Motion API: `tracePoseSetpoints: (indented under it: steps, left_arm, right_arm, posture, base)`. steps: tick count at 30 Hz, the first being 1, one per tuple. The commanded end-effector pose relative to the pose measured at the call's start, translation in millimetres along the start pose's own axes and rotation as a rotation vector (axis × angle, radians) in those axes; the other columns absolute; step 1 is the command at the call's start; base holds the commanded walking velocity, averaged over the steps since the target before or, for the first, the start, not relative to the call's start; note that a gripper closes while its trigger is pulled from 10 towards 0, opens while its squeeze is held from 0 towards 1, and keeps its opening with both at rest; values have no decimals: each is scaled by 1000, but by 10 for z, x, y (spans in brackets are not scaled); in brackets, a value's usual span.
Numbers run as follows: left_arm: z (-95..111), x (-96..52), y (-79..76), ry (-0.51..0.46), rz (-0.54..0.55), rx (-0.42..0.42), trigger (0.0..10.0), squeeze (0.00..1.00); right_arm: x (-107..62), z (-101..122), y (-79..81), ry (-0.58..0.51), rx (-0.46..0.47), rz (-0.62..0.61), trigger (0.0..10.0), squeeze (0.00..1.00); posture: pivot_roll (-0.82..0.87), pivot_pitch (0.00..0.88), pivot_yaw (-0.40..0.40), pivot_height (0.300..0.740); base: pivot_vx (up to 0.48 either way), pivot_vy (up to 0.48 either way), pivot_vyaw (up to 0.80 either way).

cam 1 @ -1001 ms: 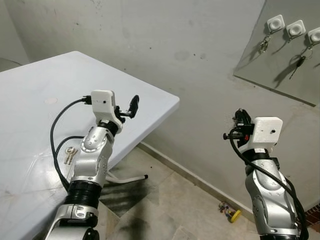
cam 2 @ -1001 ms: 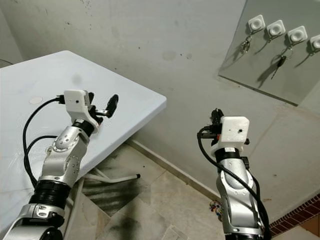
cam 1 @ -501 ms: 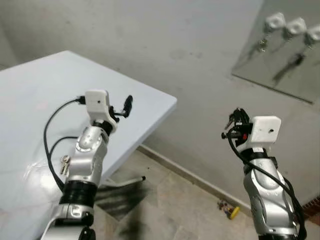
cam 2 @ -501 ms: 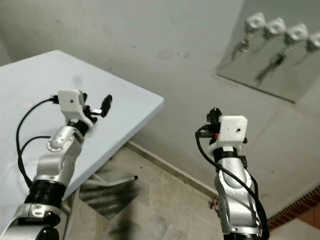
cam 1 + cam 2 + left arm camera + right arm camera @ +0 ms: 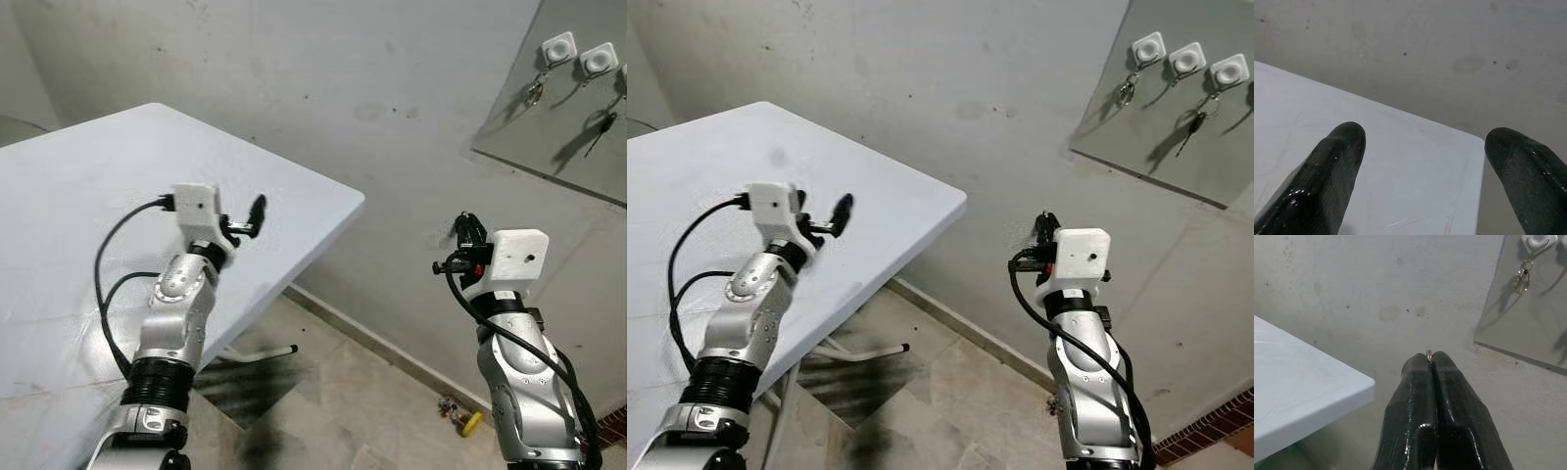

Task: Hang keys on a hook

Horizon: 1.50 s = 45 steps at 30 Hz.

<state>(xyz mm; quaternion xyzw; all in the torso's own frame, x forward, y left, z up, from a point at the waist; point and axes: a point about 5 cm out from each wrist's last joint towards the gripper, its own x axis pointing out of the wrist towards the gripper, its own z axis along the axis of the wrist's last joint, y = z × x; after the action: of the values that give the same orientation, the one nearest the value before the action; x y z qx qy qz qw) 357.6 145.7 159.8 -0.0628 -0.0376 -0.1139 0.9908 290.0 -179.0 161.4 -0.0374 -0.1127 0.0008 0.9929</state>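
key ring [image 5: 1428,353] pinched at my right hand [image 5: 1431,363] fingertips | hooks [image 5: 1169,59] on wall panel ahead | left hand [image 5: 1422,147] wide over tabletop [image 5: 88,206]

Both silver arms are raised with forearms upright and wrists bent forward. The left gripper [image 5: 257,210] is held above the table [image 5: 88,196], near its far right corner, with its two black fingers [image 5: 1334,161] spread wide apart and nothing between them. The right gripper [image 5: 1430,363] is held off the table's right side, in front of the wall [image 5: 392,117], its fingers [image 5: 1410,401] pressed tightly together, pinching a thin metal ring [image 5: 1428,354] that pokes out at the tips.
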Motion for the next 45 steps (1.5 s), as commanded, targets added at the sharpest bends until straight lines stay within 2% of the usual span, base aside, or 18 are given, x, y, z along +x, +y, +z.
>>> tracePoseSetpoints:
  steps: [1,17,37,45]
  left_arm:
    - [60,23,-13,-14,-9,6,10000,0]
    - [63,31,-20,-11,-15,-2,10000,0]
    - [72,43,-29,-12,-22,-7,10000,0]
    - [71,43,-29,-11,-20,-7,10000,0]
  right_arm:
    - [8,50,-15,-23,-2,-2,10000,0]
    - [21,54,1,-29,-3,8,10000,0]
    - [22,24,-19,-7,17,-10,10000,0]
    - [20,10,-26,1,18,-18,10000,0]
  posture:
    - [-36,34,-49,740]
    - [-34,22,-52,740]
    - [-37,19,-48,740]
    - [-38,24,-46,740]
  base:
    - [0,0,0]
    - [0,0,0]
    - [271,0,0]
    - [271,0,-650]
